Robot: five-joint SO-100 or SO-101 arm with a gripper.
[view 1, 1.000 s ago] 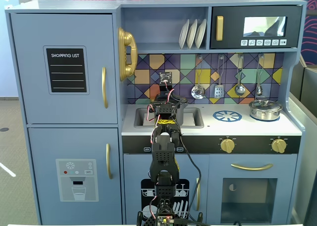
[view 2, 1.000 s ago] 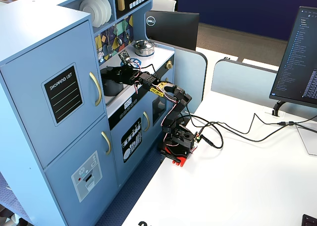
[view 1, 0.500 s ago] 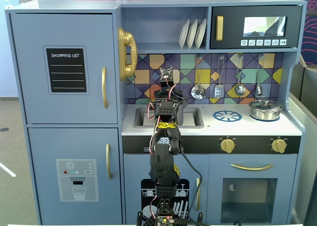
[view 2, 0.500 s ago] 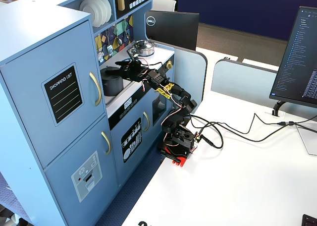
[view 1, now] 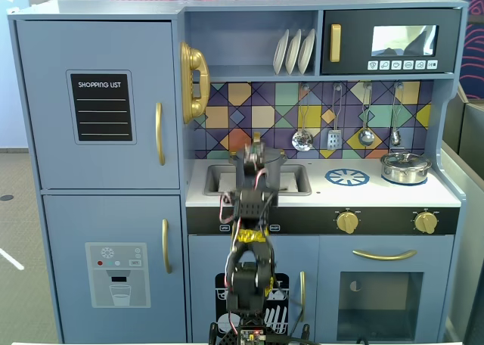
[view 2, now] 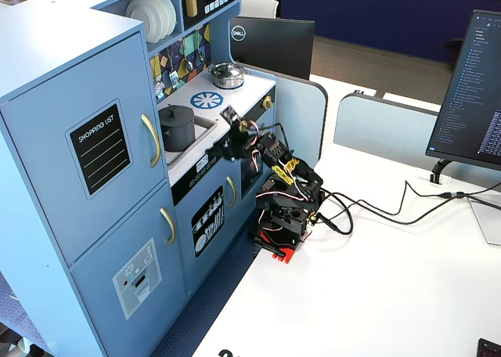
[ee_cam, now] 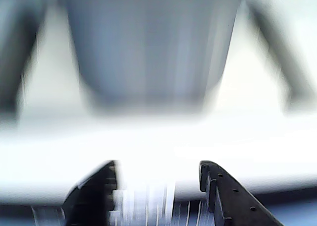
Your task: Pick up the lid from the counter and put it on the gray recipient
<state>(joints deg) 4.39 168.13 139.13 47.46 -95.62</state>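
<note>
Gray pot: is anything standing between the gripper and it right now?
Nothing visible. In the wrist view the open gripper faces the pot across a bare strip of counter. In a fixed view the lid looks already on it.

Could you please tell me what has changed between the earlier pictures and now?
The arm has drawn back from over the sink toward its base, and the pincer now sits open and empty in front of the counter edge. The gray pot, lid on, and the silver pot stayed put.
</note>
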